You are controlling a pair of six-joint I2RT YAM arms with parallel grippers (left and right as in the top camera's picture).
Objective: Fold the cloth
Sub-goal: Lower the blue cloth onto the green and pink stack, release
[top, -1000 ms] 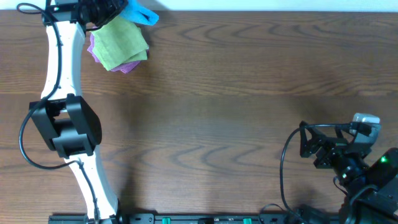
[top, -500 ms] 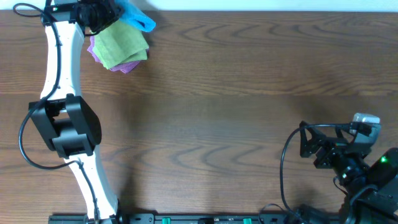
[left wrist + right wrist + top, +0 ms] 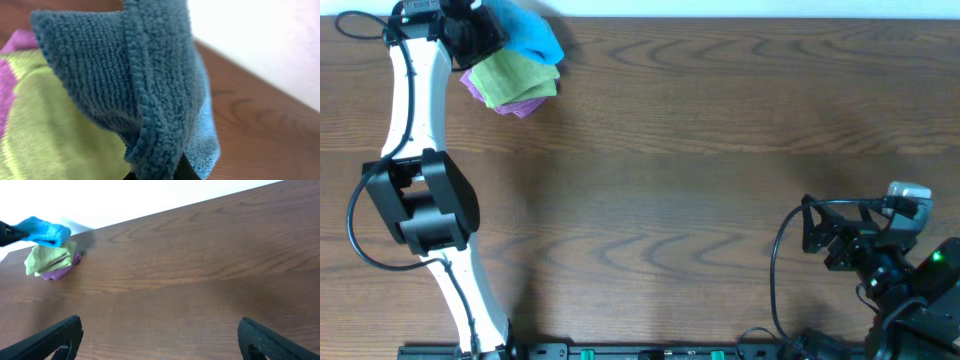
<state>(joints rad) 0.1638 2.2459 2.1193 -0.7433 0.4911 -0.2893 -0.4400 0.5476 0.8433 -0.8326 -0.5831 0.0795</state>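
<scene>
The left gripper (image 3: 470,28) has its fingers pinched tight on a fold of the cloth (image 3: 530,35). In the left wrist view only the dark tips (image 3: 152,174) show beneath the fabric, and the stitched hem runs straight up out of them. The blue cloth is bunched at the far left corner of the table (image 3: 720,150). It is raised over the far edge of the green cloth (image 3: 515,75), which lies on the purple cloth (image 3: 525,105). I cannot tell whether its drooping part brushes the green one.

It looks soft, light and limp, a looped pile with no stiffness. I'd expect it to sag from any pinch, cling a little to the cloths below and not slip. A corner or the hem seems the better place to hold it, because a grip in the middle only gathers it into a lump.

As it is bunched, its long axis runs from the gripper towards the robot's right along the far edge, and the loose end points that way.

The right gripper (image 3: 160,345) is well apart at the near right. Its fingers are spread wide and hold nothing.
</scene>
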